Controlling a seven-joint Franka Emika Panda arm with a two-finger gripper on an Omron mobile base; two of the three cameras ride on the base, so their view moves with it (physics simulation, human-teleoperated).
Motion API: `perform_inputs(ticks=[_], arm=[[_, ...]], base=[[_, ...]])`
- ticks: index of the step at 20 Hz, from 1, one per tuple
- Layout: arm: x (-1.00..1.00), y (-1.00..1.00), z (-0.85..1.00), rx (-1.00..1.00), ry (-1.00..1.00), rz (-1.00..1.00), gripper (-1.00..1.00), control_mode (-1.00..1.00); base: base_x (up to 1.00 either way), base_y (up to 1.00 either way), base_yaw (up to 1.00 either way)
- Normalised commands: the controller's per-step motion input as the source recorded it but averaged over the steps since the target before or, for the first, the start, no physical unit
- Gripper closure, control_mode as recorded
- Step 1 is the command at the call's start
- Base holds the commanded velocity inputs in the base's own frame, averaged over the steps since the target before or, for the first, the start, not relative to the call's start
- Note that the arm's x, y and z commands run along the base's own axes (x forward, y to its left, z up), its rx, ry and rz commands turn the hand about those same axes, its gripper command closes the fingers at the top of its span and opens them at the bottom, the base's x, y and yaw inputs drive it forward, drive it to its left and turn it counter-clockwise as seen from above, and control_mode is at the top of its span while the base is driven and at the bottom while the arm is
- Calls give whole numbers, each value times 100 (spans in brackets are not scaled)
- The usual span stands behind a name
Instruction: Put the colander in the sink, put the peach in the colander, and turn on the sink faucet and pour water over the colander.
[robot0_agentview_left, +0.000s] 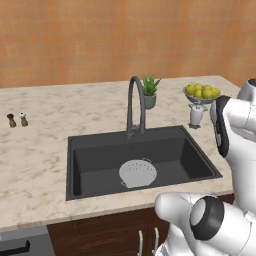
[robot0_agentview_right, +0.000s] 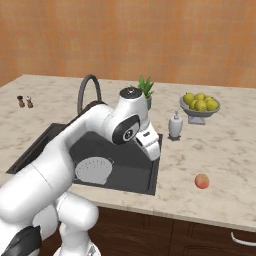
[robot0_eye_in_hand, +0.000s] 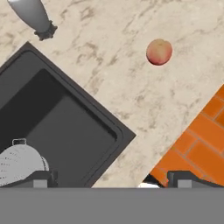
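Robot arm (robot0_agentview_right: 75, 145) hogs the front of both base shots, so starting there and working down in size: the table (robot0_agentview_right: 225, 150) is the beige marbled top running out to the side of the fingers, then the sink (robot0_agentview_left: 100, 170), a dark basin sitting below and off to one side of the fingers (robot0_eye_in_hand: 109, 180). Colander (robot0_agentview_left: 138, 173) is already down on the sink floor, upright, so that step looks done. Faucet (robot0_agentview_left: 135, 102) stands at the back rim, well beyond the fingers, untouched as far as I can judge. Fruit bowl (robot0_agentview_right: 201, 106) and a little white bottle (robot0_agentview_right: 174, 125) are further back on the table, with a small plant (robot0_agentview_right: 145, 87) by the tap. Smallest thing is the peach (robot0_eye_in_hand: 159, 51), lying alone on bare table ahead of the fingers, well apart from them and nowhere near the colander. Fingers look spread wide with nothing between them, two tips far apart in the hand shot. My guess on handling: peach is light, roundish, soft-skinned, likely to roll if nudged, so come straight down and pinch across its widest middle, gently.
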Motion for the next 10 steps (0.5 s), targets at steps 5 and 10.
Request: perform_inputs(ticks=[5, 10], arm=[[-20, -95, -58, 0, 0, 0, -100, -100], [8, -64, -23, 1, 6, 0, -100, -100]], base=[[0, 0, 0], [0, 0, 0]])
